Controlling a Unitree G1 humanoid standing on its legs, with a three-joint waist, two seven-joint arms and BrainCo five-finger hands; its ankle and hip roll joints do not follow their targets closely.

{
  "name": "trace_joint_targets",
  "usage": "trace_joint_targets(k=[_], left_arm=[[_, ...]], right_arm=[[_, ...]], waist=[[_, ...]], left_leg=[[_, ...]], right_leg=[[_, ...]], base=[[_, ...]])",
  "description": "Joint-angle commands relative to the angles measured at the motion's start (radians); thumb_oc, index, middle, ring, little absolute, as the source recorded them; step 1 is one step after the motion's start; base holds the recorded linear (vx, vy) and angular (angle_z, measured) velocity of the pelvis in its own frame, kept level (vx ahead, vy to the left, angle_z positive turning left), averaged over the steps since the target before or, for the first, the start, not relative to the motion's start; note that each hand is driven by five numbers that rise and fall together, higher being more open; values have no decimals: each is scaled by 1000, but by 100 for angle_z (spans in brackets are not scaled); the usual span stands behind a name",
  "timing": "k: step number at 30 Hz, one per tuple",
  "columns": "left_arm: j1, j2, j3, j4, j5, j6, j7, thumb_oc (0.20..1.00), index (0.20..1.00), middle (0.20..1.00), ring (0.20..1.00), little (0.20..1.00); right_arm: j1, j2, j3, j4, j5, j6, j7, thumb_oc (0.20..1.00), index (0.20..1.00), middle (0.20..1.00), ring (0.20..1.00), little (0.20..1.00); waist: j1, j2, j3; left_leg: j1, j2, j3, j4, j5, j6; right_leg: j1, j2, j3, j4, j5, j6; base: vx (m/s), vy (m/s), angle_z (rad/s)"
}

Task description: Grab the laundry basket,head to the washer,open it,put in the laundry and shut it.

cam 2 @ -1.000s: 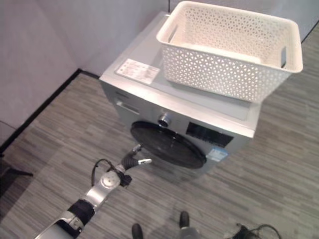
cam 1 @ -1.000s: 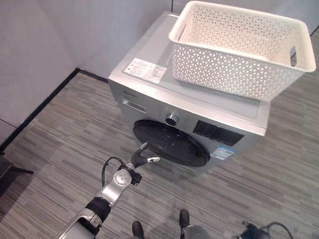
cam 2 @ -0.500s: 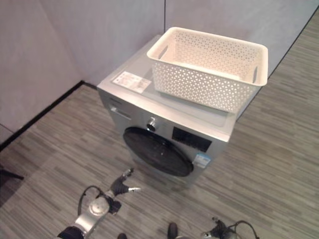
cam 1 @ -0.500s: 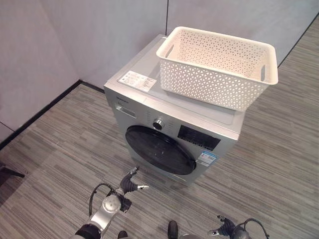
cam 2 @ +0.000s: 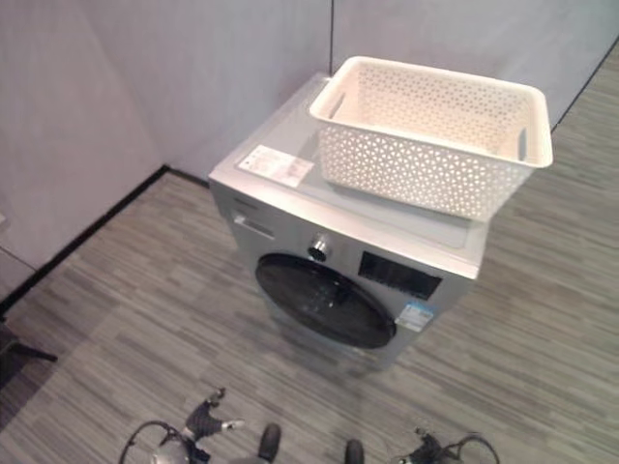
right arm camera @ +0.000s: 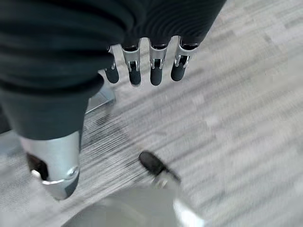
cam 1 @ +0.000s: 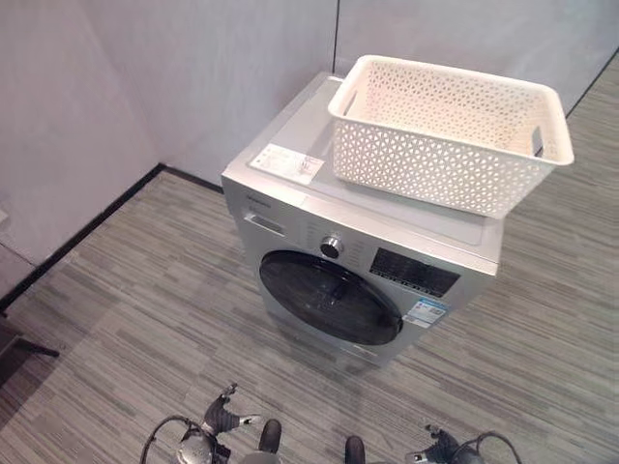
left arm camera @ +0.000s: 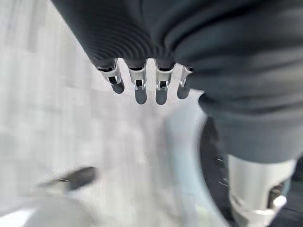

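The white basket [cam 1: 450, 130] sits on top of the washer [cam 1: 363, 256], whose round dark door [cam 1: 329, 297] looks closed, though the view is steep. Both hands hang low, well apart from the washer: left hand [left arm camera: 147, 85] and right hand [right arm camera: 144, 68] each have relaxed fingers and hold nothing.

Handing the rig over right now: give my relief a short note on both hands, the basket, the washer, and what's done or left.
Left hand: open, empty, low in front of the robot.
Right hand: open, empty, low in front of the robot.
Laundry basket: on top of the washer, no laundry visible inside.
Washer door: shut.
Done: apparently everything, door closed, though the load inside can't be seen.
Left: confirm, then stand clear.
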Motion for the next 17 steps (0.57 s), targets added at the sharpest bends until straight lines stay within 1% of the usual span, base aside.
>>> trace_joint_targets(k=[1, 3, 6, 7, 9, 13, 17], left_arm=[[-31, -17, 35, 20, 25, 2, 10, 1000, 1000, 1000, 1000, 1000], [-18, -41, 59, 66, 20, 11, 7, 1000, 1000, 1000, 1000, 1000], [-18, -41, 59, 66, 20, 11, 7, 1000, 1000, 1000, 1000, 1000], [-1, -61, 67, 81, 11, 14, 1, 1000, 1000, 1000, 1000, 1000], [2, -69, 66, 83, 6, 13, -3, 1000, 1000, 1000, 1000, 1000], [-2, -79, 64, 83, -7, 14, -10, 1000, 1000, 1000, 1000, 1000], [-5, -84, 59, 76, -26, 13, -15, 1000, 1000, 1000, 1000, 1000]], right_arm=[[12, -14, 10, 39, 60, 12, 0, 1000, 1000, 1000, 1000, 1000], [27, 10, -26, 49, 97, 18, -3, 1000, 1000, 1000, 1000, 1000], [27, 10, -26, 49, 97, 18, -3, 1000, 1000, 1000, 1000, 1000], [41, 22, -35, 57, 112, 22, 6, 1000, 1000, 1000, 1000, 1000], [45, 28, -32, 68, 106, 26, 12, 1000, 1000, 1000, 1000, 1000], [50, 31, -33, 84, 98, 34, 18, 1000, 1000, 1000, 1000, 1000], [44, 40, -14, 80, 91, 38, 19, 1000, 1000, 1000, 1000, 1000]], waist=[[-4, -13, -38], [-20, -5, -53], [-19, -5, -53], [-31, 1, -59], [-34, 4, -59], [-48, 4, -67], [-50, 4, -76]], left_leg=[[-9, 39, 0, 20, -48, -3], [15, 32, 32, 6, -56, 8], [16, 32, 33, 6, -56, 8], [29, 23, 48, 5, -65, 18], [35, 19, 63, 6, -71, 23], [45, 19, 89, 5, -74, 26], [56, 21, 97, 5, -78, 28]], right_leg=[[-44, 10, -3, 16, -18, 26], [-47, 1, 23, 12, -8, 34], [-47, 1, 24, 12, -8, 34], [-56, 0, 55, 11, 3, 39], [-61, 0, 70, 11, 9, 43], [-63, -3, 85, 9, 14, 48], [-57, -3, 93, 9, 14, 48]], base=[[4, 99, -20], [12, 124, -34], [-5, 40, -34], [-40, 77, -21], [-41, 61, -29], [-17, 17, -37], [-1, -3, -15]])
